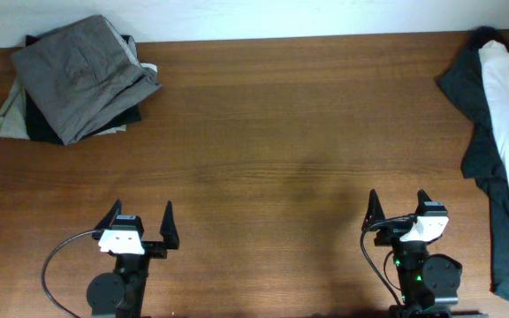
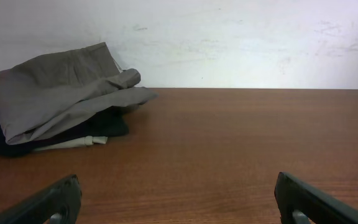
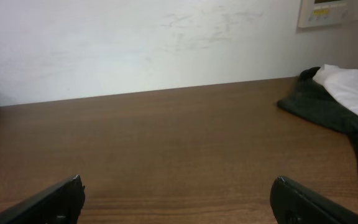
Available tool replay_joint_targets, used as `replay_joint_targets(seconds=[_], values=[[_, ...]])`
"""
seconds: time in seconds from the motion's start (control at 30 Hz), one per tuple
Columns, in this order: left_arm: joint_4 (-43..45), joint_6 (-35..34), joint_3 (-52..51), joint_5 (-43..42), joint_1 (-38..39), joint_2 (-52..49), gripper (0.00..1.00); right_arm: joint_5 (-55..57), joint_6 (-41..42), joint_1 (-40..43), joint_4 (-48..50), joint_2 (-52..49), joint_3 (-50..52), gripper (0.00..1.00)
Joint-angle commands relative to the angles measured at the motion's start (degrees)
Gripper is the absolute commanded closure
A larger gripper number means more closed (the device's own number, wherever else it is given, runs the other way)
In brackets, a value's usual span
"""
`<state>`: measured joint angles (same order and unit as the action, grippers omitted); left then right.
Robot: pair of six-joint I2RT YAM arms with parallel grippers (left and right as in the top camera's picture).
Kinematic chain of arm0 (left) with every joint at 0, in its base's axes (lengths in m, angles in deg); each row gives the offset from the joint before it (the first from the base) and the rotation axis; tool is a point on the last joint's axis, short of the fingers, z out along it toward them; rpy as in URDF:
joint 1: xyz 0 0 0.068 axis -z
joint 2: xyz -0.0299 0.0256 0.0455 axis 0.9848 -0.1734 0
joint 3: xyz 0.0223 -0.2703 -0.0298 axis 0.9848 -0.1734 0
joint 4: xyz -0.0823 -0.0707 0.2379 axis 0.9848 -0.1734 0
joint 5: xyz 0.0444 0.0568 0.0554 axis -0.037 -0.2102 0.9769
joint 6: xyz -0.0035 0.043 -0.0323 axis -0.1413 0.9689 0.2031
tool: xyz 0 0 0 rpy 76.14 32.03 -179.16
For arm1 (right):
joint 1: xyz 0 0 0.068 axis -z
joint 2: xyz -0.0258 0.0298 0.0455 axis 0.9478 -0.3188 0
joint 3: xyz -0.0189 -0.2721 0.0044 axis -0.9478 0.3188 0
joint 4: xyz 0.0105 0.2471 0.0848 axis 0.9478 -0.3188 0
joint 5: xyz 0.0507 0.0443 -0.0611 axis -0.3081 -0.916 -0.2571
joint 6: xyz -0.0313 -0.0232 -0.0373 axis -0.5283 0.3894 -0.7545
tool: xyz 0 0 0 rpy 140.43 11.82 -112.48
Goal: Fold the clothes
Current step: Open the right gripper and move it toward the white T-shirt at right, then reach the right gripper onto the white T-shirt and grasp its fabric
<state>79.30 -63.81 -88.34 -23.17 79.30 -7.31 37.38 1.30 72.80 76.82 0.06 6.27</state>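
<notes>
A stack of folded clothes (image 1: 78,78), grey trousers on top of dark and beige items, sits at the table's far left; it also shows in the left wrist view (image 2: 61,99). An unfolded pile of dark and white clothes (image 1: 502,124) lies along the right edge, part hanging off; it also shows in the right wrist view (image 3: 340,99). My left gripper (image 1: 140,221) is open and empty at the front left, its fingers low in the left wrist view (image 2: 179,199). My right gripper (image 1: 398,208) is open and empty at the front right, as the right wrist view (image 3: 176,199) shows.
The brown wooden table (image 1: 272,132) ends at a white wall (image 2: 229,37) at the back. A wall panel (image 3: 334,12) shows at the top right of the right wrist view. Cables run beside both arm bases.
</notes>
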Motion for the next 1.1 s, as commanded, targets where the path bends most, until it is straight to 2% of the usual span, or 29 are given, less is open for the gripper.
replay_joint_targets(seconds=[0.0, 0.2, 0.3, 0.37, 0.57, 0.63, 0.67, 0.73, 0.9, 0.97, 1.07], values=[[-0.11, 0.72, -0.35, 0.61, 0.33, 0.48, 0.01, 0.52, 0.04, -0.26, -0.35, 0.50, 0.26, 0.01], [-0.11, 0.72, -0.35, 0.61, 0.33, 0.48, 0.01, -0.52, 0.70, -0.26, 0.50, 0.50, 0.26, 0.01], [-0.11, 0.72, -0.35, 0.61, 0.33, 0.48, 0.01, -18.78, 15.50, -0.26, 1.18, 0.44, 0.26, 0.01], [-0.11, 0.72, -0.35, 0.61, 0.33, 0.48, 0.01, -28.79, 20.02, -0.26, 1.42, 0.44, 0.26, 0.01], [-0.11, 0.72, -0.35, 0.61, 0.33, 0.48, 0.01, -33.59, 34.40, -0.26, 4.31, 0.44, 0.26, 0.01], [-0.11, 0.72, -0.35, 0.61, 0.33, 0.48, 0.01, -34.49, 34.40, -0.26, 8.90, 0.44, 0.26, 0.01], [-0.11, 0.72, -0.35, 0.61, 0.33, 0.48, 0.01, -33.40, 34.38, -0.26, 14.05, 0.44, 0.22, 0.01], [-0.11, 0.72, -0.35, 0.61, 0.33, 0.48, 0.01, -28.70, 33.16, -0.26, 17.40, 0.44, -1.09, 0.01], [-0.11, 0.72, -0.35, 0.61, 0.33, 0.48, 0.01, -13.86, 20.20, -0.26, 10.40, -5.86, -12.00, 0.01], [-0.11, 0.72, -0.35, 0.61, 0.33, 0.48, 0.01, -9.40, 12.59, -0.26, 6.56, -15.19, -20.24, 0.01], [-0.11, 0.72, -0.35, 0.61, 0.33, 0.48, 0.01, -0.35, 5.79, -0.22, 0.90, -31.17, -34.05, 0.01]])
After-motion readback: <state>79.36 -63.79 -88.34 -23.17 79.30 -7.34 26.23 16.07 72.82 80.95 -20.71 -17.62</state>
